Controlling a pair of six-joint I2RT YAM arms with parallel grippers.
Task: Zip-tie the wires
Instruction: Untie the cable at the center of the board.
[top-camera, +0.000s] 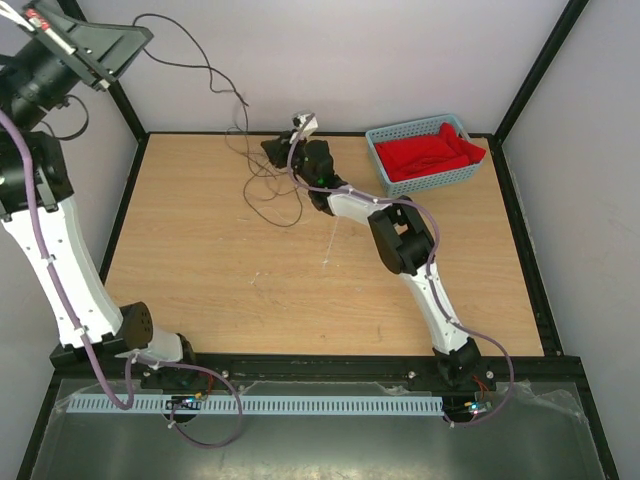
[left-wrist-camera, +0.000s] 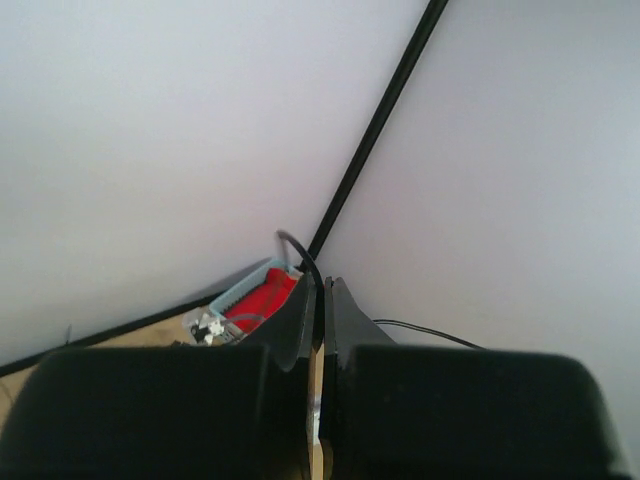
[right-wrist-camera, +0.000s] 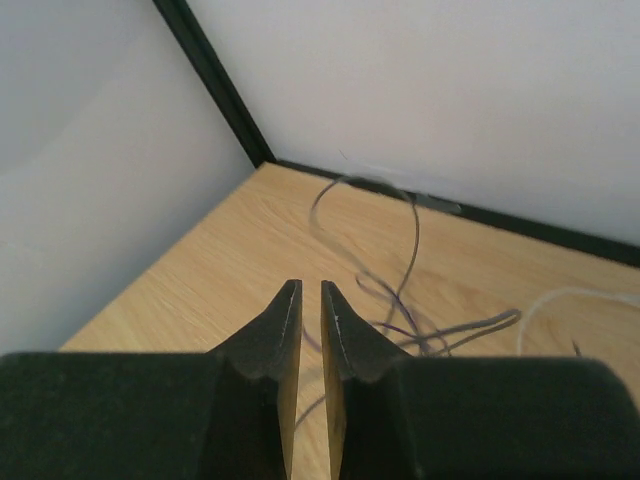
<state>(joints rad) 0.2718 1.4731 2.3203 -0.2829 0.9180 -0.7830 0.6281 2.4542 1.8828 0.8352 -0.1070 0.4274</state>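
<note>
Top external: your left claw (top-camera: 140, 38) pinched on thin dark curly wires (top-camera: 262, 185) trailing to table (top-camera: 200, 270); right claw (right-wrist-camera: 311, 290) narrowly apart, empty.

White arms (top-camera: 62, 275), black joints (top-camera: 402, 240), lilac cables (top-camera: 48, 258).

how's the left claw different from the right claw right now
Height: the left claw is up high by the back-left corner, well above the table; the right claw sits low over the table's far side.
Grip: the left claw is shut on a strand of the wires; the right claw's jaws stand slightly apart with nothing between them.
Shared: both are black and two-fingered.
</note>
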